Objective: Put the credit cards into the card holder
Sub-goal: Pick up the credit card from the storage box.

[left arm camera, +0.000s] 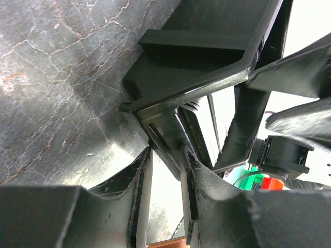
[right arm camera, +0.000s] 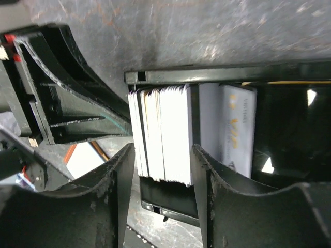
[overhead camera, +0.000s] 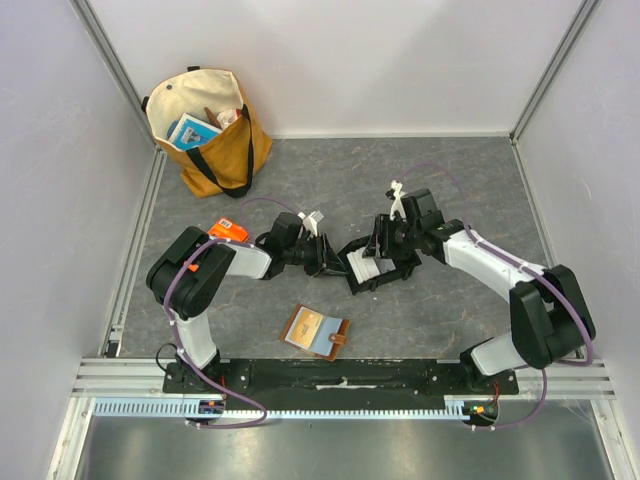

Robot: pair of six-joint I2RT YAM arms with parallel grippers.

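Observation:
The credit cards are a white stack standing on edge in a black plastic tray. My right gripper straddles the stack's end, both fingers open above it. One more pale card with gold print stands in the compartment beside it. In the top view the right gripper is over the tray and the left gripper is at its left edge. In the left wrist view the left gripper pinches the tray's corner, seen from below. The brown card holder lies open near the front edge.
An orange printed packet lies by the left arm's elbow. A tan tote bag with items inside stands at the back left. White walls with metal rails close in the grey table.

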